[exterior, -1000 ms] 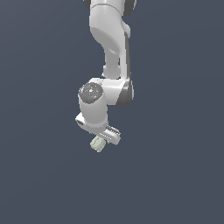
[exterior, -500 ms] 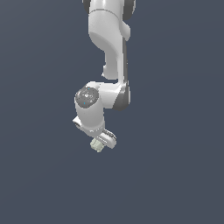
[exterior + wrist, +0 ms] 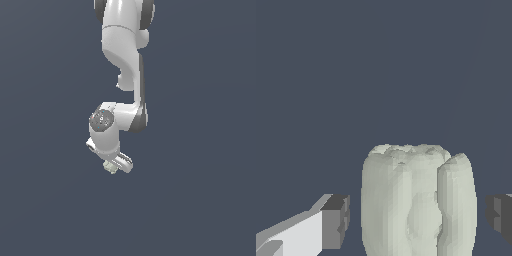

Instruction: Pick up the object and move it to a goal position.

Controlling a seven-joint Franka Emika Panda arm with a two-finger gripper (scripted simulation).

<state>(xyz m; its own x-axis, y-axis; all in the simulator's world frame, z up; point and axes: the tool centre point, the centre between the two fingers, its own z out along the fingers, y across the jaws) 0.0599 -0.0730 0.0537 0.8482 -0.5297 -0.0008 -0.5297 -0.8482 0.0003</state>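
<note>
Pale grey-green and faceted, the object [image 3: 418, 200] fills the space between the two dark finger pads [image 3: 336, 221] in my wrist view. I see a narrow strip of background on either side of it, between lump and pad, so I cannot tell whether the jaws are pinching it or merely standing around it. The object looks like a squat, roughly cube-shaped lump with rounded shoulders, a bumpy crown and vertical ridges or lobes running down its sides; one lobe stands slightly proud of the rest. It bears no label or writing that I can read.

In the exterior view the gripper [image 3: 116, 167] hangs at the low end of the white arm [image 3: 125, 60], pointing down and tilted toward that view's right. The object [image 3: 110, 167] shows there as a tiny pale speck at the fingertips, much smaller than the gripper.

Around everything lies one flat, uniform slate-blue field. I can make out no edge, horizon or shadow on it, so I cannot tell whether the object rests on a surface or hangs clear of one.
</note>
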